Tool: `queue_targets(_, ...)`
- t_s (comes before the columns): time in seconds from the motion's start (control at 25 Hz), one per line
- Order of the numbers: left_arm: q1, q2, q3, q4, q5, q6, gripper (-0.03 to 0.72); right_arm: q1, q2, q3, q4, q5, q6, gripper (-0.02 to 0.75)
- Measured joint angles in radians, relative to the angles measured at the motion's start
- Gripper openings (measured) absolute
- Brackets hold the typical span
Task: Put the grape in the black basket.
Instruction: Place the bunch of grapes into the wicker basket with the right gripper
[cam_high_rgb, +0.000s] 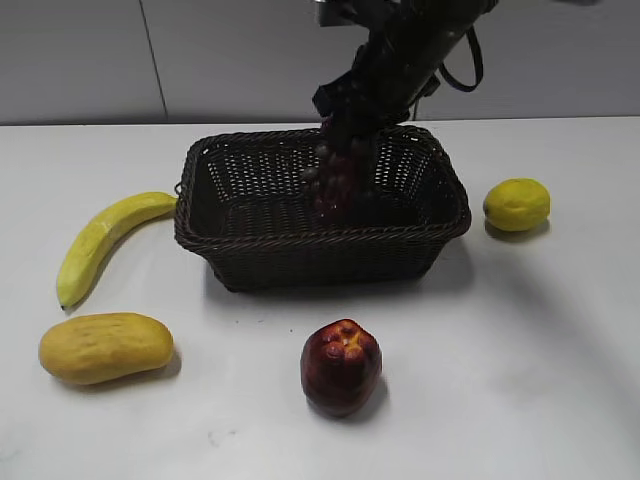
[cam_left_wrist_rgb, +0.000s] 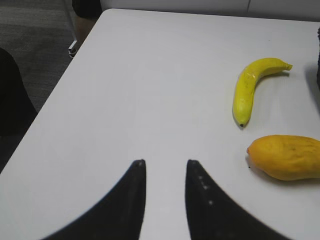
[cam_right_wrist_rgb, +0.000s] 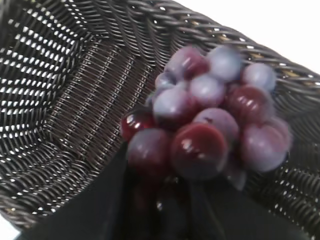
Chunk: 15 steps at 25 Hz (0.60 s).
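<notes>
The grape (cam_high_rgb: 338, 180) is a bunch of dark red-purple and greyish balls. It hangs from my right gripper (cam_high_rgb: 352, 118) inside the black basket (cam_high_rgb: 300, 245), over the basket's middle right. In the right wrist view the grape (cam_right_wrist_rgb: 205, 120) fills the middle, my right gripper (cam_right_wrist_rgb: 160, 200) is shut on its near end, and the black basket's woven floor and wall (cam_right_wrist_rgb: 65, 100) lie right behind it. Whether the bunch touches the floor I cannot tell. My left gripper (cam_left_wrist_rgb: 165, 165) is open and empty over bare table, far to the left.
A yellow banana (cam_high_rgb: 100, 240) and an orange-yellow mango (cam_high_rgb: 105, 347) lie left of the basket; both also show in the left wrist view: banana (cam_left_wrist_rgb: 250, 87), mango (cam_left_wrist_rgb: 285, 156). A dark red apple (cam_high_rgb: 341, 366) sits in front. A yellow lemon (cam_high_rgb: 517, 204) lies to the right.
</notes>
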Motion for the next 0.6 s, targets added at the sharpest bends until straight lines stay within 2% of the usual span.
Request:
queue_targets(0.16,0.000,0.000,0.000,0.000,0.000,0.000,0.216,0.001,0.024,-0.001,0.000,0.005,0.000,0.210)
queue_targets(0.2,0.000,0.000,0.000,0.000,0.000,0.000,0.216,0.001,0.027,-0.003,0.000,0.011,0.000,0.254)
queue_targets(0.36,0.000,0.000,0.000,0.000,0.000,0.000,0.216,0.001,0.028,-0.007,0.000,0.042,0.000,0.517)
queue_targets(0.4,0.000,0.000,0.000,0.000,0.000,0.000,0.216,0.001,0.028,-0.011,0.000,0.056,0.002,0.554)
queue_targets(0.48,0.000,0.000,0.000,0.000,0.000,0.000,0.216,0.001,0.028,-0.033,-0.009,0.091,0.009,0.596)
queue_targets(0.6,0.000,0.000,0.000,0.000,0.000,0.000,0.216,0.001,0.028,-0.098,-0.060,0.163,0.044,0.607)
